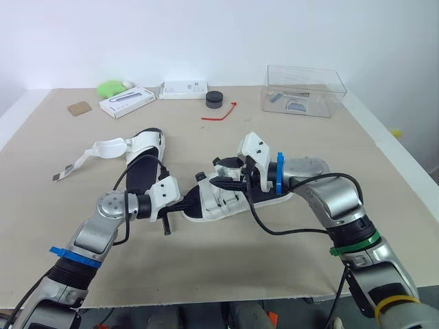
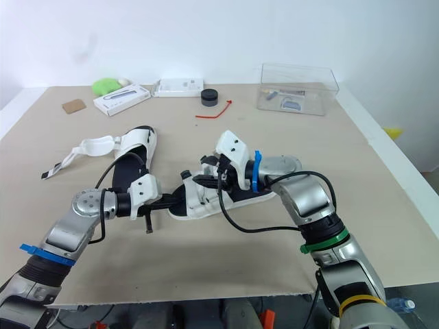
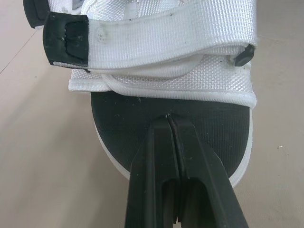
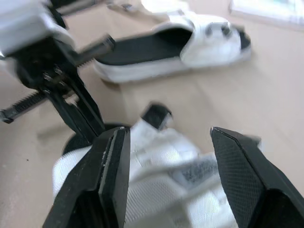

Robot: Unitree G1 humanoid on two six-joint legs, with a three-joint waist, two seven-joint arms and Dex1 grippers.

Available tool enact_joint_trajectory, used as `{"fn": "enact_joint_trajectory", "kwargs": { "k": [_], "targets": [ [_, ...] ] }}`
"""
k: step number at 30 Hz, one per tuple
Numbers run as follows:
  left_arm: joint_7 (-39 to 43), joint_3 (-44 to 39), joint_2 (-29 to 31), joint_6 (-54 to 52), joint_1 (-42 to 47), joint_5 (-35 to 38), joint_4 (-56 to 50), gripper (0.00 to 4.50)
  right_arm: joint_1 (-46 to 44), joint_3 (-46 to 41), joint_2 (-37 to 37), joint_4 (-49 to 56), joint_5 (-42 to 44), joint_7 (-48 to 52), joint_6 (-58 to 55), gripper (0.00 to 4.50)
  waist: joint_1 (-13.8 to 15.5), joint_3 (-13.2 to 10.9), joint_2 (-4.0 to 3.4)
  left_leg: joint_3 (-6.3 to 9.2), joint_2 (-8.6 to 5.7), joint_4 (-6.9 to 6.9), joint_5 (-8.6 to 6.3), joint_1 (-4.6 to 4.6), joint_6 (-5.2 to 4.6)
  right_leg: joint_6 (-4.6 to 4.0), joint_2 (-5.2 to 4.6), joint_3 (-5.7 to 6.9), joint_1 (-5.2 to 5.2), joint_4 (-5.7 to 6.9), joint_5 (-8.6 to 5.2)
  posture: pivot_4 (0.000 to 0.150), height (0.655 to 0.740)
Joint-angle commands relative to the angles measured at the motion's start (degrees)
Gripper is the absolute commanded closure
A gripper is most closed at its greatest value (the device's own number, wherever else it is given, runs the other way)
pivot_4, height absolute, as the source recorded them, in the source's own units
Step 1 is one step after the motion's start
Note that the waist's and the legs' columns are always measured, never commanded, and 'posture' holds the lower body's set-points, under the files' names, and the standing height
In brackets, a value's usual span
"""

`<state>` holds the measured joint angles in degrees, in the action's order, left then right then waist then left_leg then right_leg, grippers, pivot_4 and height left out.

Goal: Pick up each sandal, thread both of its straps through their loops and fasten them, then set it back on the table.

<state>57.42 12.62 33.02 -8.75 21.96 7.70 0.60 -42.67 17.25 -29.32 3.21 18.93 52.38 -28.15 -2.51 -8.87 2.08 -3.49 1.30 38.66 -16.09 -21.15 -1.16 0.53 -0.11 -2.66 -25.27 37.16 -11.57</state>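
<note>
Sandal (image 1: 221, 203) toe at left hand (image 3: 169, 118); straps (image 3: 166, 35) under right hand (image 4: 167, 133).

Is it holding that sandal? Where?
No grip: left gripper shut, tips on the black footbed of the sandal; right gripper open astride its white strap.

Bare table (image 1: 226, 264) in front lies open; the other sandal (image 1: 152, 142) crowds the left

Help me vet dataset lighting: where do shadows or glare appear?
Left eye view: even light, soft shadow on the table beneath the near sandal. Left wrist view: its black footbed matte, no glare. Right wrist view: faint shadow under the left gripper.
</note>
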Motion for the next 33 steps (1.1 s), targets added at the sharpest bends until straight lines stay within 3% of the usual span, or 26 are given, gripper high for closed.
{"fn": "enact_joint_trajectory", "kwargs": {
  "k": [1,3,7,8,19,27,33],
  "targets": [
    [0.7,2.1,0.3,-1.1,-0.9,-1.9,2.4,4.50,-3.2,0.3,1.8,1.2,-1.2,1.9,2.8,1.85,0.0,0.0,0.00,0.01,0.01,0.00,0.00,0.01,0.00,0.00,0.02,0.00,0.00,0.00,0.00,0.150,0.7261],
    [0.6,2.1,0.1,-1.1,-0.7,-1.9,2.6,4.50,-4.4,1.2,3.5,-0.8,-2.3,2.2,3.3,2.23,0.0,0.0,0.00,0.04,0.01,0.00,0.00,0.02,0.00,0.00,0.03,-0.01,0.01,0.00,0.00,0.150,0.7261],
    [0.8,1.9,0.0,-1.1,-0.6,-1.8,2.6,4.50,-5.7,2.8,4.9,-4.4,-4.9,3.6,4.1,4.21,0.1,0.0,0.00,0.05,0.00,0.01,0.00,0.00,0.00,-0.02,0.01,0.00,0.02,0.01,0.01,0.150,0.7261],
    [0.8,1.8,0.0,-1.1,-0.6,-1.8,2.6,4.50,-5.9,3.5,5.0,-5.2,-5.6,4.2,4.2,4.42,0.1,0.0,-0.01,0.04,0.00,0.01,0.01,-0.01,0.00,-0.06,0.00,0.00,0.01,0.01,0.03,0.150,0.7261],
    [0.6,1.6,-0.2,-1.2,-0.8,-1.7,2.1,4.50,-8.0,10.2,4.4,-15.2,-16.3,7.2,4.5,4.42,0.0,0.0,-0.01,0.00,-0.06,0.01,0.00,-0.01,0.00,-0.30,-0.04,0.03,0.00,0.00,0.18,0.150,0.7261],
    [0.2,0.9,-0.5,-0.7,-1.5,-0.9,0.8,4.50,-11.2,0.2,6.5,-16.4,-10.7,7.0,2.7,4.42,0.0,0.0,-0.01,0.02,-0.06,0.01,0.00,-0.02,0.01,-0.31,-0.05,0.02,0.01,0.00,0.18,0.150,0.7261],
    [1.1,-3.3,-0.8,-3.3,-1.7,5.7,-4.8,4.50,-14.0,-8.5,0.0,-24.0,-7.1,12.6,9.8,1.62,0.1,0.0,-0.03,0.03,-0.07,-0.02,-0.02,-0.16,0.01,-0.31,-0.09,0.03,-0.09,-0.05,0.19,0.150,0.7261]
  ]
}}
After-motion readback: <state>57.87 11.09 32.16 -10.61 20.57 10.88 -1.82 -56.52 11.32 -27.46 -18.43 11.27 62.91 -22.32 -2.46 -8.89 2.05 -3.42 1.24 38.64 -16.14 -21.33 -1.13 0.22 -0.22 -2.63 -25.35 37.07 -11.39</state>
